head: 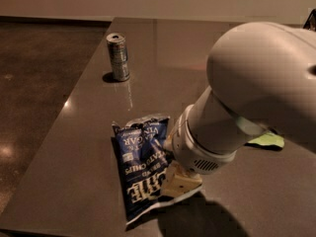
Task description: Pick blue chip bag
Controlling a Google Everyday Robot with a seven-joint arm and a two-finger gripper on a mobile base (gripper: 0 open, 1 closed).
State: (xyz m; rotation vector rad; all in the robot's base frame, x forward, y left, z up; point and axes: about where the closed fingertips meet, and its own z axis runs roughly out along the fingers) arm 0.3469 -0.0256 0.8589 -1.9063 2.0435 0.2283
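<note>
The blue chip bag (pixel 139 164) lies flat on the dark table (pixel 74 147) near its front edge, crinkled, dark navy with white lettering. My gripper (pixel 180 181) hangs below the large pale arm (pixel 247 98) and sits low over the bag's right edge, at or just above its surface. The arm hides the bag's right side.
A silver drink can (pixel 118 57) stands upright at the back left of the table. A light green snack bag (pixel 266 140) peeks out behind the arm on the right. The table's left edge drops to a brown floor (pixel 34 83).
</note>
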